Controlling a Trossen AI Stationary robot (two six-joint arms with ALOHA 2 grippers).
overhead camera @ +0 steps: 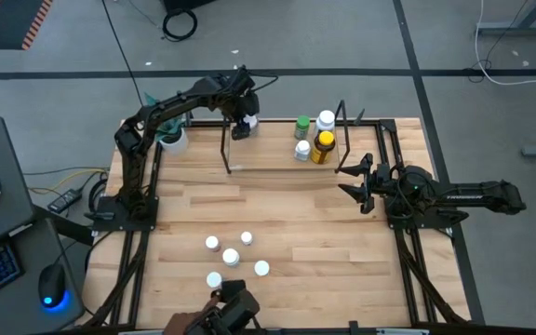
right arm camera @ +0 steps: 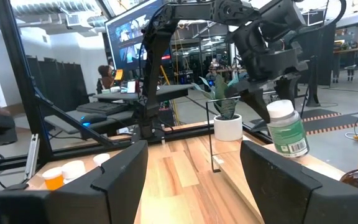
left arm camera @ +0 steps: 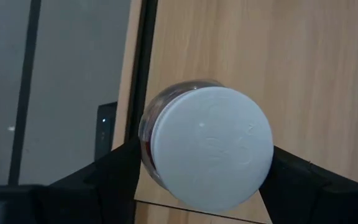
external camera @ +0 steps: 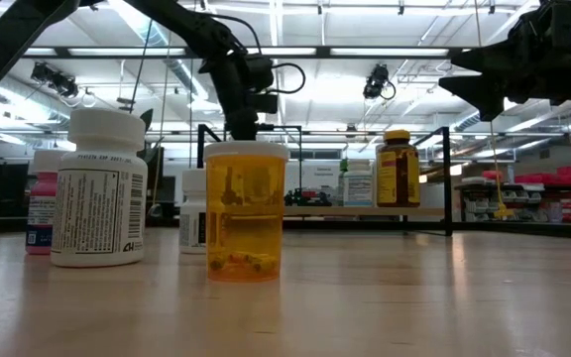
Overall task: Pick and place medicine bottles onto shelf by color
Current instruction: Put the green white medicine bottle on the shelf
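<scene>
A white-capped bottle (left arm camera: 207,148) sat clamped in the left hand (overhead camera: 242,124) over the shelf (overhead camera: 277,154); lowering and releasing seemingly came next. The right hand (overhead camera: 354,181) waited wide.

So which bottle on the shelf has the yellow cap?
The amber bottle at the shelf's right end, bigger than its neighbours; the bottles beside it have green and white caps.
</scene>
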